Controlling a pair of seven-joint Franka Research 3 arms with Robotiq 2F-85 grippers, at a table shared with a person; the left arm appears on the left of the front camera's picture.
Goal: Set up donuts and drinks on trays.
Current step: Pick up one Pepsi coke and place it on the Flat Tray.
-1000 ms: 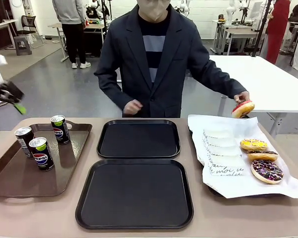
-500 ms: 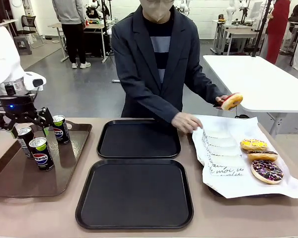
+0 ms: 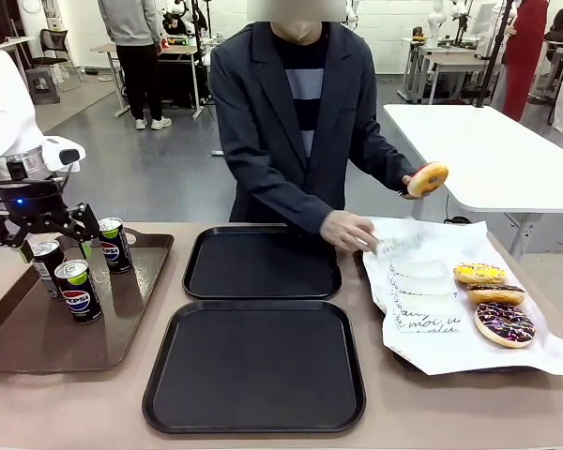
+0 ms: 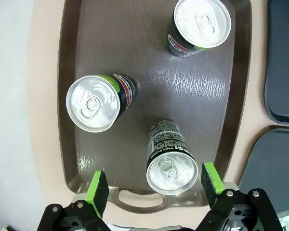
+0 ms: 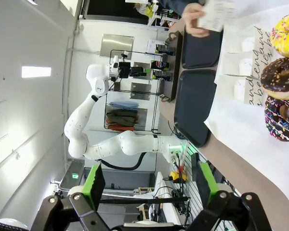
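Left claw (image 3: pixel 54 246) is being held wide open with nothing gripped, hovering over the long brown plastic tray (image 3: pixel 38 337). Three slim black Pepsi cans with silver tops (image 3: pixel 78 292) are being kept upright on it, directly beneath. In the wrist view the nearest can (image 4: pixel 172 173) is being framed between the green pads (image 4: pixel 97 187), untouched. Probably being lined up for a top-down pick, with the pads spread so the can body is being cleared on both sides.

Two black square plastic trays with raised rims (image 3: pixel 263 264) are lying bare just beside this claw, toward table middle. These are the drop targets, so the task is being judged barely started.

Right claw (image 5: pixel 150 180) is also being held wide and empty, off the table edge. Three glazed round donuts (image 5: pixel 282 79) on the white paper sheet (image 5: pixel 250 144) are being seen ahead of it, close together.

One orange-glazed donut (image 3: pixel 428 178) is being held up by the person's hand (image 3: pixel 409 184), far from the left claw. A white paper sleeve is being lifted by the other hand (image 3: pixel 347 230), presumably for wrapping it.

Surface: a smooth tan tabletop (image 3: pixel 75 412) is being shared. Room: a grey-floored lab, with white tables and other people being seen farther back.
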